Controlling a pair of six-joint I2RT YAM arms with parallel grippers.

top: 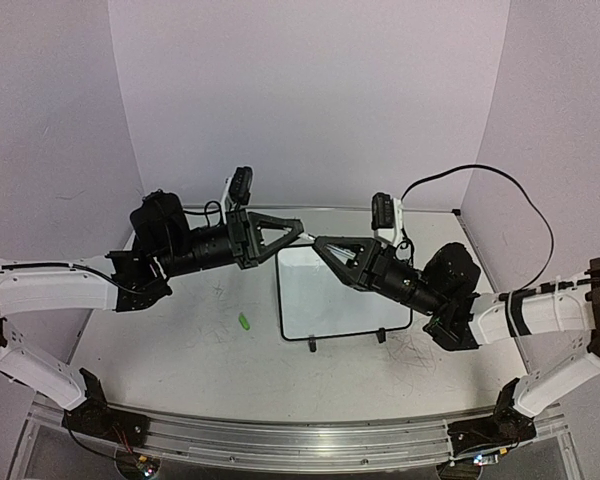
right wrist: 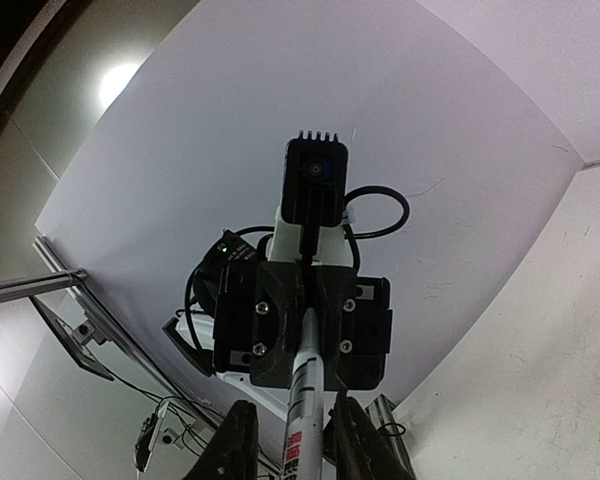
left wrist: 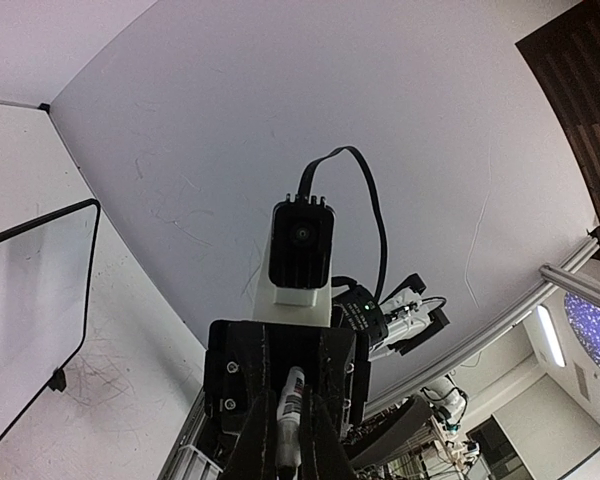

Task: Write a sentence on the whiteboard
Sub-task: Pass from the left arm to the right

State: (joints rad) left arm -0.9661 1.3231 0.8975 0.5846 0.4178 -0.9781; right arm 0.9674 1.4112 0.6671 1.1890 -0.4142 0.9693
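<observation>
Our left pincer (top: 298,230) is clamped snug on a slim white marker with a printed barrel (left wrist: 290,415). The right pincer (top: 320,243) straddles the same barrel, narrow, but we can't tell if it's actually gripping. They meet tip to tip, with the marker lying level, left-to-right. The small glossy white whiteboard with the thin black frame (top: 350,300) sits just below and nearward, blank, closer to our right arm. We reckon the pen has to tip down toward it. A little green cap (top: 244,321) lies left of it.

Whiteboard (top: 332,305), small green item (top: 245,322) on table (top: 170,350)
</observation>
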